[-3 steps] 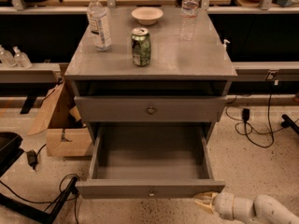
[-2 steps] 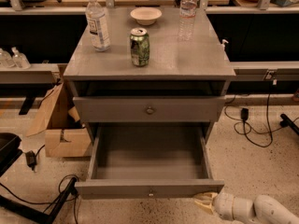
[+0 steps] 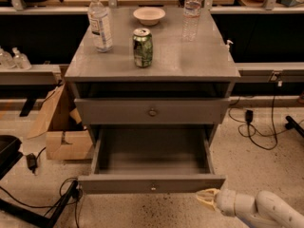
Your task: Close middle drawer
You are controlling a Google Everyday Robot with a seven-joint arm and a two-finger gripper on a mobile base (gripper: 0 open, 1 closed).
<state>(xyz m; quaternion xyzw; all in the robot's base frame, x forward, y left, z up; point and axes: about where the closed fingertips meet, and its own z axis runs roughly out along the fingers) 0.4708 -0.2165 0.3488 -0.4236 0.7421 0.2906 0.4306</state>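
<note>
The middle drawer (image 3: 152,183) is a grey wooden box pulled far out of the grey cabinet (image 3: 152,61). Its flat front panel faces me and has a small round knob (image 3: 153,188). Its inside (image 3: 152,148) holds nothing. Above it, another grey drawer front (image 3: 152,111) with a round knob stands nearly shut. My gripper (image 3: 207,199), cream-tipped on a white arm (image 3: 256,208), sits low at the bottom right. It is just below and beside the right end of the middle drawer's front panel and points left.
On the cabinet top stand a green can (image 3: 143,47), two water bottles (image 3: 100,23) (image 3: 192,12) and a white bowl (image 3: 149,15). A cardboard box (image 3: 64,129) stands left of the cabinet. Cables (image 3: 259,127) lie on the floor on both sides.
</note>
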